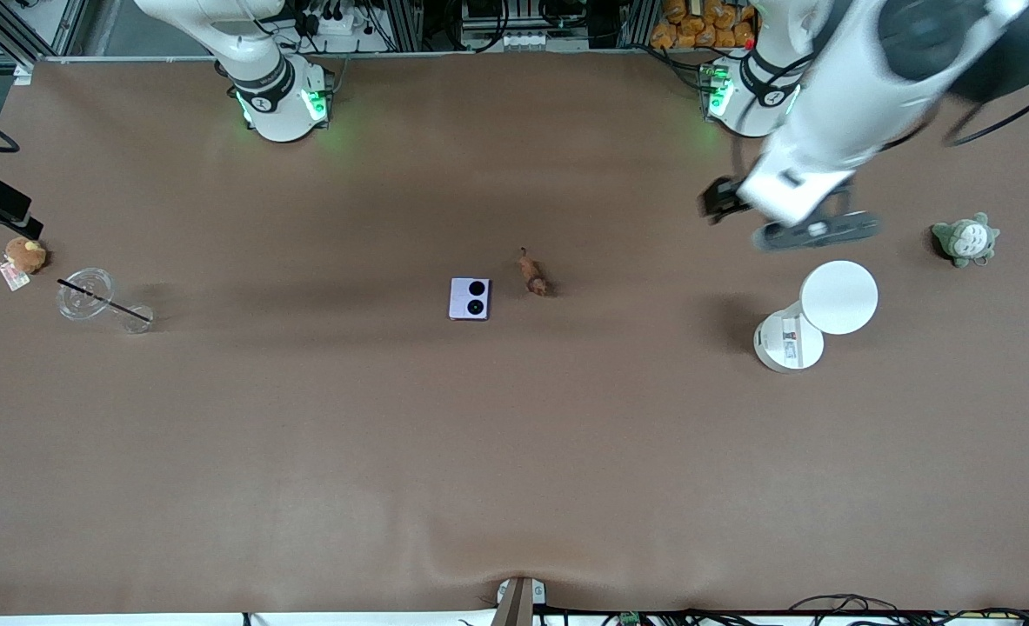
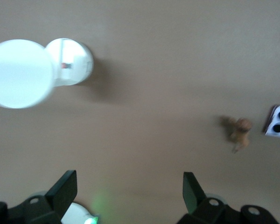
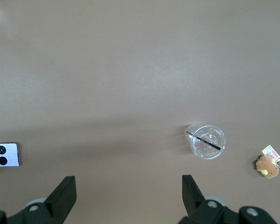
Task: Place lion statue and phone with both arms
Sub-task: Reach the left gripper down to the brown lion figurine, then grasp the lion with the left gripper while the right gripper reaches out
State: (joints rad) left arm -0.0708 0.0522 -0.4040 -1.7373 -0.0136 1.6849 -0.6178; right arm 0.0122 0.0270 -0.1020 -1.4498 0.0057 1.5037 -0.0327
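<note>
The lilac phone (image 1: pixel 469 298) lies flat at the table's middle, its two black camera circles facing up. Beside it, toward the left arm's end, lies the small reddish-brown lion statue (image 1: pixel 534 273). My left gripper (image 1: pixel 805 228) hangs in the air over the table near the left arm's base, open and empty (image 2: pixel 129 191). Its wrist view shows the lion statue (image 2: pixel 239 130) and the phone (image 2: pixel 278 121) well off from its fingers. My right gripper (image 3: pixel 128 186) is open and empty, high over bare table. The phone (image 3: pixel 8 154) shows at the edge of the right wrist view.
A white round disc on a white stand (image 1: pixel 827 309) sits just nearer the camera than the left gripper. A grey-green plush (image 1: pixel 965 239) lies at the left arm's end. A clear cup with a straw (image 1: pixel 88 294) and a brown plush (image 1: pixel 24 255) lie at the right arm's end.
</note>
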